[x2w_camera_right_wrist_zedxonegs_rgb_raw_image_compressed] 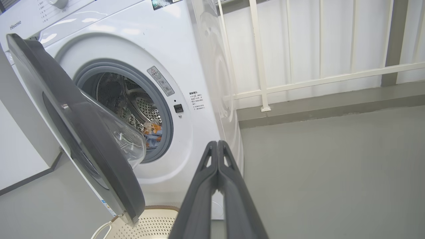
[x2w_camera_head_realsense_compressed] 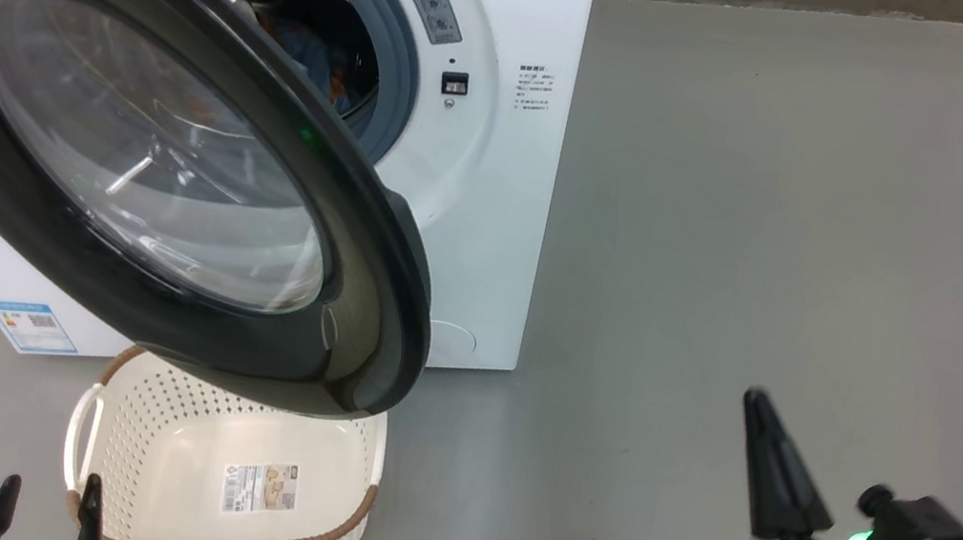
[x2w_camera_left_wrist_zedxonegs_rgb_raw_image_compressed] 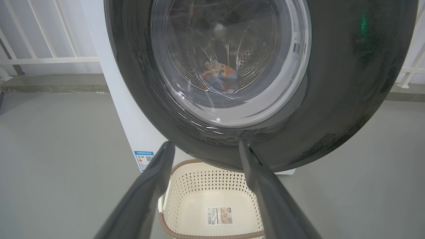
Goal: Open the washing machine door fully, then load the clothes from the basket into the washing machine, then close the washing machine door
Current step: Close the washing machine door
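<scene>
The washing machine stands at the upper left with its door swung open toward me, black ring around clear glass. Blue and orange clothes lie inside the drum, also seen through the door glass and past the gasket. The cream basket sits on the floor under the door, holding only its paper label. My left gripper is open at the basket's near left rim, fingers spread below the door. My right gripper is shut on nothing, over bare floor to the right.
Grey floor spreads out right of the machine. A white railing and a low kerb run along the back wall. A blue sticker marks the machine's lower left front.
</scene>
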Controlling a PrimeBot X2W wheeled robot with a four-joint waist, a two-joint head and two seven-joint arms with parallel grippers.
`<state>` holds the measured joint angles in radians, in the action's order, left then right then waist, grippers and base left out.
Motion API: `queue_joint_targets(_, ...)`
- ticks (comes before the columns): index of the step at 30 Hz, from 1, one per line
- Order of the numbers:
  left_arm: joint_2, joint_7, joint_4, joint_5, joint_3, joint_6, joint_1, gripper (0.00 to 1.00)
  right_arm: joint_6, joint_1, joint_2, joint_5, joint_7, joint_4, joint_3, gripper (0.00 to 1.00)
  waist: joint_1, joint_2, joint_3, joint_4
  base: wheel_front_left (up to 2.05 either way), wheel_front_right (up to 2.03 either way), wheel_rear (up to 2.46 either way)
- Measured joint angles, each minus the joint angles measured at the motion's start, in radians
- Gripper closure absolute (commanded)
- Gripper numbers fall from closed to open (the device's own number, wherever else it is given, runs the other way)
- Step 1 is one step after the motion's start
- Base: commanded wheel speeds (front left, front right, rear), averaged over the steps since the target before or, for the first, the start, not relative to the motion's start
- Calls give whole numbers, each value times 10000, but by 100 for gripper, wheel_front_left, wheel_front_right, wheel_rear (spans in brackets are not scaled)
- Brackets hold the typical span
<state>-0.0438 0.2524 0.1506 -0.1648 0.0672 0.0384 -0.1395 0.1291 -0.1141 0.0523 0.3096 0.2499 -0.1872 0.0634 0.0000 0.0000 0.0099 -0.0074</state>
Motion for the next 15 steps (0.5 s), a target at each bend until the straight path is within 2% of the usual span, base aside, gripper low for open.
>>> queue_joint_targets(4, 12, 0, -2, -151, 2, -63, 0, 0, 0, -3, 0, 25, 27, 1275, 29, 100, 0, 0, 11, 19, 0, 0, 0)
queue_joint_targets(9, 15, 0, -2, -213, -88, -92, 0, 0, 0, -65, 2, 35, 73, 2986, 545, 100, 0, 0, 44, 79, 0, 0, 0)
queue_joint_targets(15, 19, 0, 92, -337, -295, -163, 8, 0, 0, -199, 25, 0, 73, 4157, 1300, 100, 0, 0, 56, 267, 0, 0, 0)
